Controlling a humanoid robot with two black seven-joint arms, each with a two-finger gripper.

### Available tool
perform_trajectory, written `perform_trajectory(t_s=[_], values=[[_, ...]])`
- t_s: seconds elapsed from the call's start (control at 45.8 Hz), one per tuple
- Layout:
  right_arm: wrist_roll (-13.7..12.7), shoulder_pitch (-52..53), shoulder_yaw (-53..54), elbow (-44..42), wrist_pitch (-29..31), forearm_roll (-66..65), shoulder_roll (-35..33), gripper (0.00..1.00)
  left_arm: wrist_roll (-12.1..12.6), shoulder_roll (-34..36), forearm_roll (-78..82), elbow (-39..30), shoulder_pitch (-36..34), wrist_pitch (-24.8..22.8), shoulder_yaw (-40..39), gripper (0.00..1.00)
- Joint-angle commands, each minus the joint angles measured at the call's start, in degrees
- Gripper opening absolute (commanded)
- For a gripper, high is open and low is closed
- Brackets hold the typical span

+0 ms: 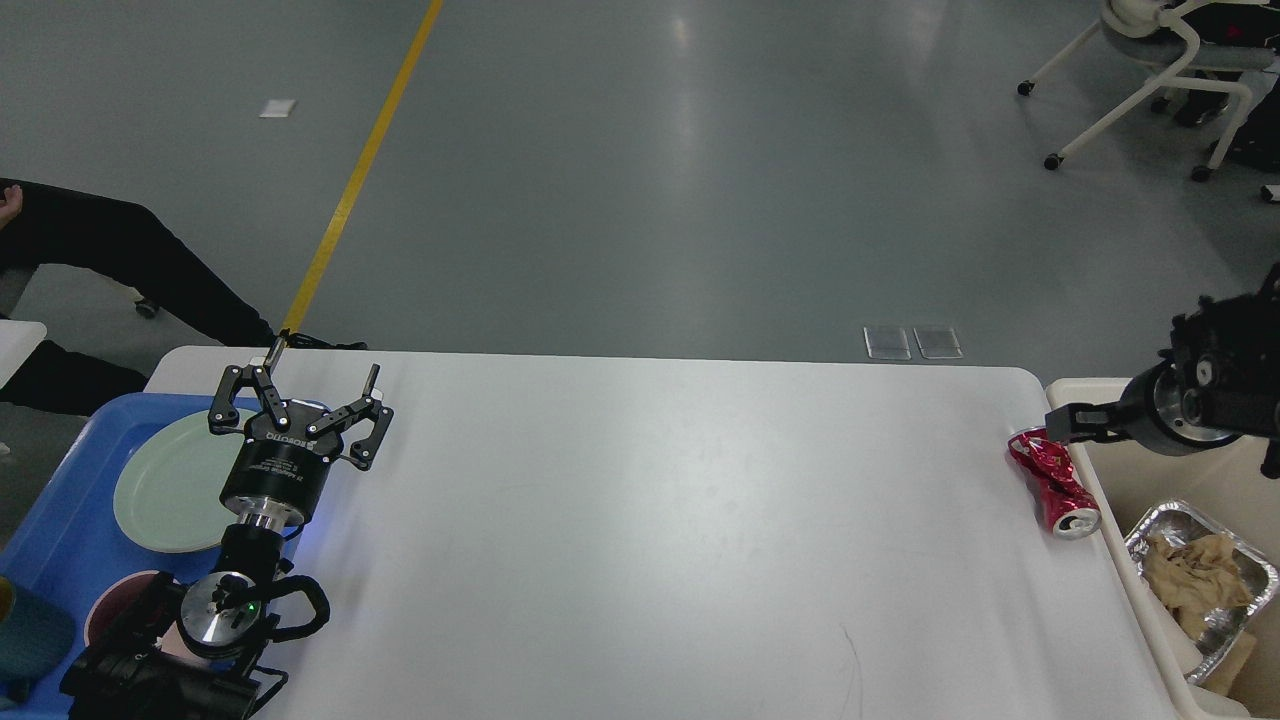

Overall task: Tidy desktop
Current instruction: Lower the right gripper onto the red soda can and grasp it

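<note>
The large white rectangular table (640, 540) filled the lower view. A crushed red metal can (1052, 482) lay at its right edge, just beside the beige plastic bin (1130, 560) holding a crumpled foil tray (1200, 575). Left claw (305, 390) – fingers spread, gripping nothing – hung near a pale green plate (160, 495) on the blue plastic tray (60, 530). Right claw (1065, 425) stood above the can; its state could not be told.

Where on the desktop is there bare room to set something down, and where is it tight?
The desktop is bare between the left gripper and the crushed red can. It is tight at the right edge, where the can lies against the beige bin under the right gripper. The blue tray at the left holds a plate.
</note>
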Motion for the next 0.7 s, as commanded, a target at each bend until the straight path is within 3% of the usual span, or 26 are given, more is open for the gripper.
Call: perform_trajectory(t_s=[0.0, 0.087, 0.502, 0.677], values=[[7.24, -12.04, 0.16, -10.55, -5.39, -2.80, 4.05, 0.94, -0.01, 0.04, 0.00, 0.00, -0.04, 0.02, 0.00, 0.97], [9.80, -17.93, 0.25, -17.32, -6.10, -2.80, 6.25, 0.94, -0.01, 0.04, 0.00, 0.00, 0.05, 0.02, 0.00, 0.97], [9.36, -34.20, -1.51, -38.78, -9.79, -2.62, 14.07, 0.94, -0.01, 0.04, 0.00, 0.00, -0.04, 0.02, 0.00, 0.97], [9.18, -36.05, -1.68, -40.28, -10.41, -2.71, 14.16, 0.93, -0.01, -0.05, 0.00, 0.00, 0.05, 0.02, 0.00, 0.97]])
